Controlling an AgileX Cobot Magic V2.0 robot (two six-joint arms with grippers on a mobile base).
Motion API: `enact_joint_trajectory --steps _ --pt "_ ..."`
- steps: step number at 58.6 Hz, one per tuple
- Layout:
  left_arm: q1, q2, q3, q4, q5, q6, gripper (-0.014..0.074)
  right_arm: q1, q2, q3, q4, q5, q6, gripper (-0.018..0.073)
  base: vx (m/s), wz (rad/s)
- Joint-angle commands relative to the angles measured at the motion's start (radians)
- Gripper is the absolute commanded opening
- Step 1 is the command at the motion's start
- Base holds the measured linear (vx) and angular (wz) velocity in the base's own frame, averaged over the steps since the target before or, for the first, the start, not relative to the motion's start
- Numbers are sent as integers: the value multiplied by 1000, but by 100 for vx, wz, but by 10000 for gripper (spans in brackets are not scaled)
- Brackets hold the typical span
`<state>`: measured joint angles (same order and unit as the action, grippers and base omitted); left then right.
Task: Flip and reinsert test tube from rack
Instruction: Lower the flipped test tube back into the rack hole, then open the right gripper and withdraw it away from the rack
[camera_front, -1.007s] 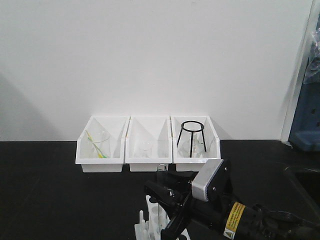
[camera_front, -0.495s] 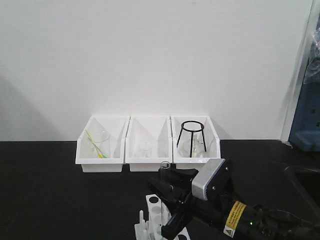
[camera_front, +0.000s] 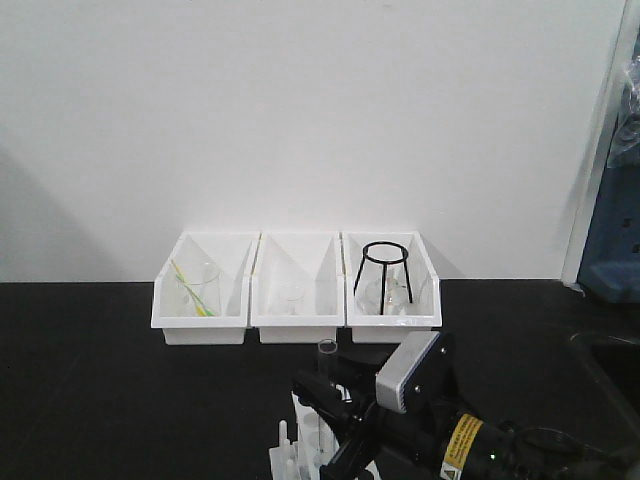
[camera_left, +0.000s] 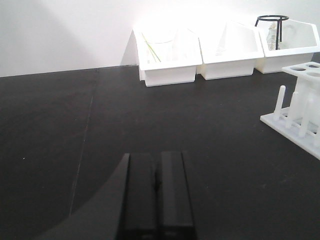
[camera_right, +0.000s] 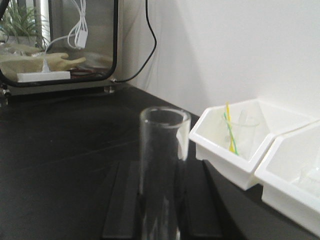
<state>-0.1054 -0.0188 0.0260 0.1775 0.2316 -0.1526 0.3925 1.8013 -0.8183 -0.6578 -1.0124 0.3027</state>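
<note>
Test tube (camera_right: 162, 150): R gripper (camera_front: 330, 388) clamping it upright, rim up, over rack (camera_front: 298, 442); lower part visible. L gripper (camera_left: 156, 195): sitting closed, empty, apart fm rack. Progress: prob. late, w/ only reinsertion seemingly pending.

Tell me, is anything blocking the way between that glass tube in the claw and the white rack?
Nothing visible does. The right claw holds the test tube upright, open rim up, over the rack. The tube's lower part shows below the claw, but the hole itself cannot be seen.
</note>
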Motion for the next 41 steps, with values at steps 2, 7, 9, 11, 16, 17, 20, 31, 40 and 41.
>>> enact_joint_trajectory --steps 2,7,9,11,16,17,20,31,40,41 --pt "0 -8 -4 -5 -80 -9 -6 -4 -16 -26 26 -100 -10 -7 0 0" --pt "0 -8 -4 -5 -80 -9 -6 -4 4 -26 26 -99 -10 -7 0 0" --pt "0 -8 -4 -5 -80 -9 -6 -4 16 -26 26 -99 -10 -7 0 0" --pt "0 -8 -4 -5 -80 -9 -6 -4 25 -26 26 -99 -10 -7 0 0" --pt "0 -8 -4 -5 -80 -9 -6 -4 51 -26 26 -99 -10 -6 0 0" --pt "0 -8 -4 -5 -80 -9 -6 -4 56 -26 26 -99 -10 -6 0 0" --pt "0 -8 -4 -5 -80 -9 -6 -4 70 -26 26 -99 -10 -1 0 0" --pt "0 -8 -4 -5 -80 -9 -6 -4 109 -25 27 -99 -10 60 0 0" --pt "0 -8 -4 -5 -80 -9 -6 -4 109 -25 28 -112 -10 197 0 0" --pt "0 -8 -4 -5 -80 -9 -6 -4 109 -25 28 -116 -10 221 0 0"
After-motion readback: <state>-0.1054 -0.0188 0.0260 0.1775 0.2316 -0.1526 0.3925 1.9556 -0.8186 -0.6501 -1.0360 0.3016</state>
